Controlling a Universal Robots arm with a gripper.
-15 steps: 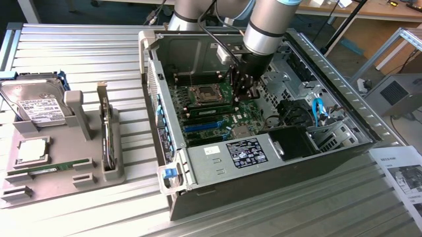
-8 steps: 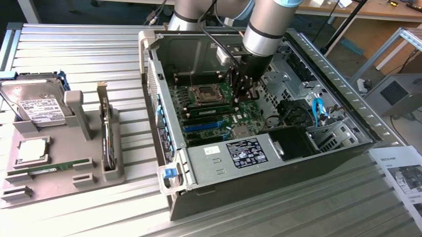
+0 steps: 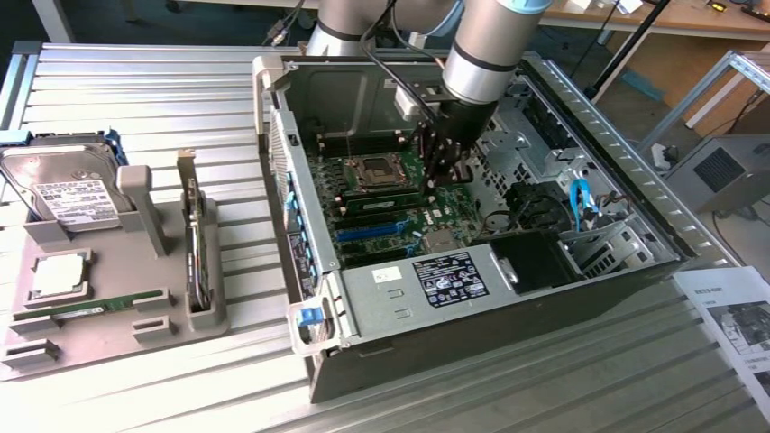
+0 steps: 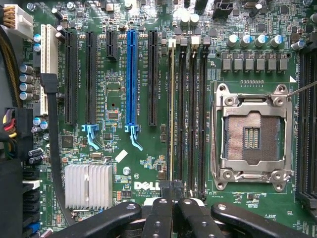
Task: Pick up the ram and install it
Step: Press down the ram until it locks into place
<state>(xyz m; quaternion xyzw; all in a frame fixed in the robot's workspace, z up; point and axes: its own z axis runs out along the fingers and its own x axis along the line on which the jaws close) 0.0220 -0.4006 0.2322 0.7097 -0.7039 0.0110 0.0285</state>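
Observation:
Inside the open computer case (image 3: 601, 135), my gripper (image 3: 431, 171) hangs low over the green motherboard (image 3: 398, 194), beside the CPU socket (image 4: 252, 131). In the wrist view the ram (image 4: 172, 109) shows edge-on as a thin pale line. It lies along the outermost of the memory slots (image 4: 193, 114), on the side away from the socket. One end of it runs in between my dark fingers (image 4: 158, 213), which stand close together around it. I cannot tell how deep it sits in the slot.
A grey tray (image 3: 108, 338) at the exterior view's left holds a silver hard drive (image 3: 67, 185), an upright expansion card (image 3: 193, 239), a CPU (image 3: 58, 275) and another green memory stick (image 3: 90, 308). The case walls, the power supply (image 3: 409, 289) and cables (image 3: 536, 207) crowd the gripper.

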